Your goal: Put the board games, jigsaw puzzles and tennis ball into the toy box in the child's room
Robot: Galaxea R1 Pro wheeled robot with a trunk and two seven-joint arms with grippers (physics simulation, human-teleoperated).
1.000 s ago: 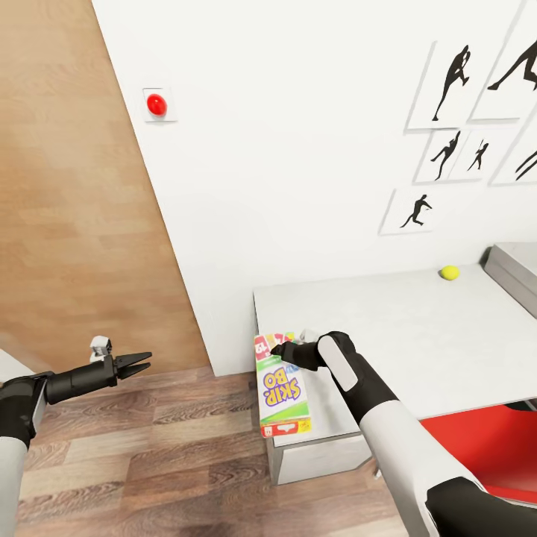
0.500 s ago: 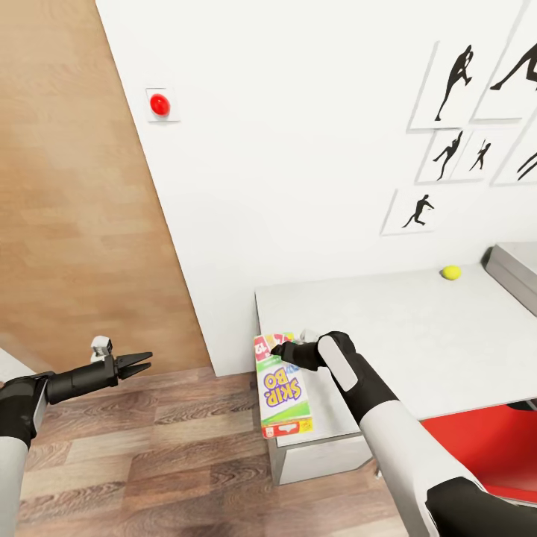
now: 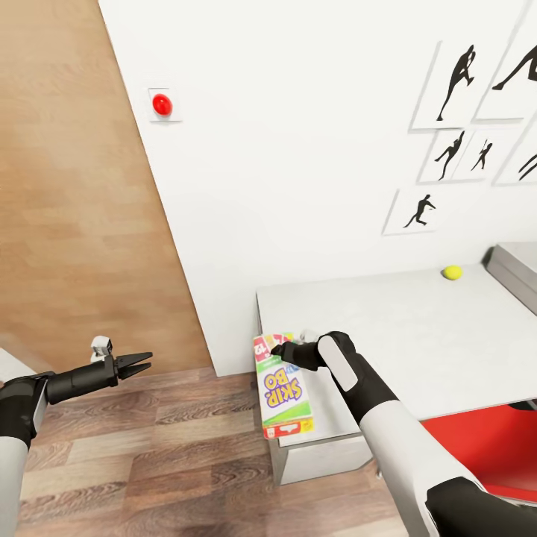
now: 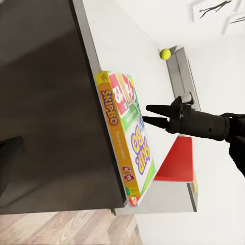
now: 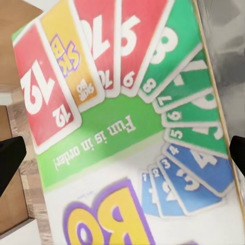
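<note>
One board game, a green-edged Skip-Bo box [image 3: 283, 389] [image 4: 131, 148] [image 5: 127, 132], lies flat at the left end of the table [image 3: 418, 335], jutting a little past its edge. My right gripper [image 3: 277, 349] [image 4: 147, 114] hovers open just over the box's far end, its fingers [image 5: 10, 158] spread either side of the cover. The tennis ball [image 3: 451, 273] [image 4: 165, 53] rests far back on the table beside the grey toy box [image 3: 513, 270] [image 4: 179, 76]. My left gripper [image 3: 142, 362] hangs open over the floor, well left of the table.
A white wall with black player silhouettes [image 3: 455, 74] and a red button [image 3: 162, 104] stands behind the table. A wood panel [image 3: 74, 186] lies to the left. A red chair seat [image 3: 485, 447] [image 4: 176, 161] sits under the table's near edge. Plank floor [image 3: 149, 447] stretches between my arms.
The whole view has drifted slightly, so wall and table sit a few pixels further right: the camera moved. Both grippers and the game box keep their places.
</note>
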